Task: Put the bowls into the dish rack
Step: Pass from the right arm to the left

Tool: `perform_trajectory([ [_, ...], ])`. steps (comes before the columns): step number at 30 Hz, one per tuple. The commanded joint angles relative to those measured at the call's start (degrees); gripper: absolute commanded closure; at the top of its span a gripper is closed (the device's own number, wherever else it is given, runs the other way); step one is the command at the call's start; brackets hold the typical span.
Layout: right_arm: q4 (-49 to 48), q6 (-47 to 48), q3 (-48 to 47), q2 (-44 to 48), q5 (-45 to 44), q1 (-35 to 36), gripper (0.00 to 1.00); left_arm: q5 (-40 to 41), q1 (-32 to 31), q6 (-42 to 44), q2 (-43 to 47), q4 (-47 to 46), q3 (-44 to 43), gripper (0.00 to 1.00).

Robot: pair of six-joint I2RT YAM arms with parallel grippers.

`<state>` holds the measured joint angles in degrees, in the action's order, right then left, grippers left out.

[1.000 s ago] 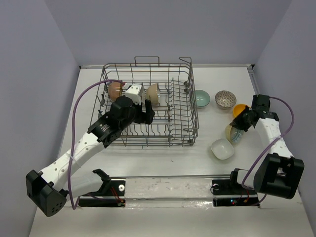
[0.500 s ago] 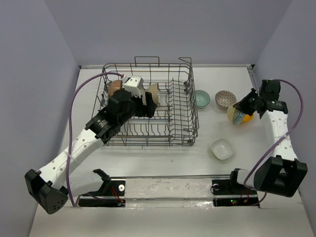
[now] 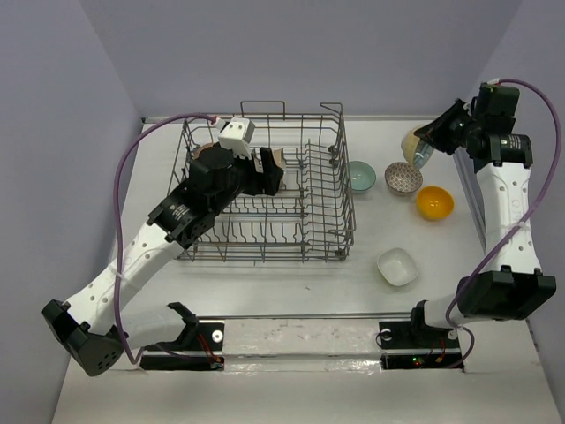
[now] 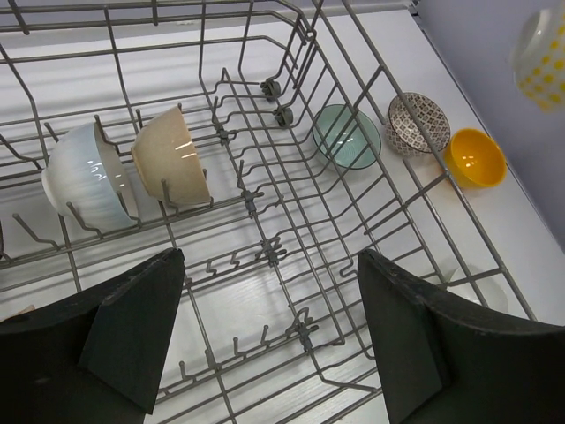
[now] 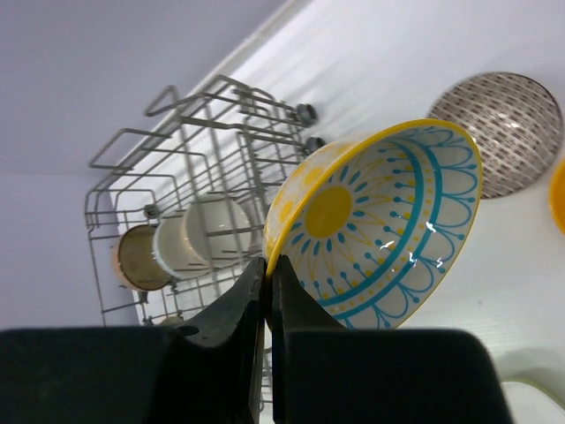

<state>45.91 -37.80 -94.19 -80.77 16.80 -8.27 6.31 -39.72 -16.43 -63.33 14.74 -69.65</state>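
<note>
Four bowls loose on the worktop point(image 3: 291, 283): a teal bowl point(image 3: 360, 176), a dark patterned bowl point(image 3: 403, 177), an orange-yellow bowl point(image 3: 435, 202) and a squarish white bowl point(image 3: 397, 266). All sit outside the rack, at its 3 to 4 o'clock side.
Dish rack point(image 3: 265, 254): a large grey wire basket with tall grid sides and rows of upright tines, left of centre in the overhead view.
Racked bowls: a white ribbed bowl point(image 4: 84, 181) and a cream bowl point(image 4: 172, 163) stand on edge between tines toward the rack's 11 o'clock corner, with a brown bowl point(image 5: 137, 256) beside them. Standing them on edge probably saves room.
Right hand point(image 5: 267, 269): fingers pinched tight on a bowl's rim, raised off the worktop at the rack's 2 o'clock.
Held bowl point(image 5: 380, 221): yellow and dotted outside, white inside with blue arcs around a yellow sun. It is tipped on its side, likely so that it can slot between tines.
Left hand point(image 4: 269, 291): fingers spread wide and holding nothing, it hovers over the rack's middle.
</note>
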Motion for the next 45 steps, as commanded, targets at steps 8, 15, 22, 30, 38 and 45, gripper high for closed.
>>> perform_trajectory([
  [8,6.7,-3.2,-29.1,-11.0,-7.6,16.9,0.99,11.1,-4.7,-1.2,-1.4,4.2,-9.4,0.12],
  [15,9.5,-5.2,-42.3,-20.5,-11.5,28.9,0.99,17.3,-7.5,-4.5,-1.4,5.9,-10.5,0.11],
  [22,6.0,-8.4,-43.3,-24.4,-13.8,37.5,0.99,30.3,-13.2,-7.3,-0.1,1.5,-7.8,0.11],
  [30,4.2,-10.4,-43.9,-27.0,-14.3,41.0,0.99,37.5,-17.7,-8.7,-5.4,-1.5,-8.8,0.11],
  [38,3.6,-10.9,-42.1,-26.8,-14.3,41.5,0.99,40.0,-18.1,-10.6,-10.1,-5.0,-9.7,0.11],
  [45,4.1,-10.4,-41.5,-26.9,-15.2,41.5,0.99,41.0,-18.4,-10.4,-14.1,-5.9,-13.0,0.11],
])
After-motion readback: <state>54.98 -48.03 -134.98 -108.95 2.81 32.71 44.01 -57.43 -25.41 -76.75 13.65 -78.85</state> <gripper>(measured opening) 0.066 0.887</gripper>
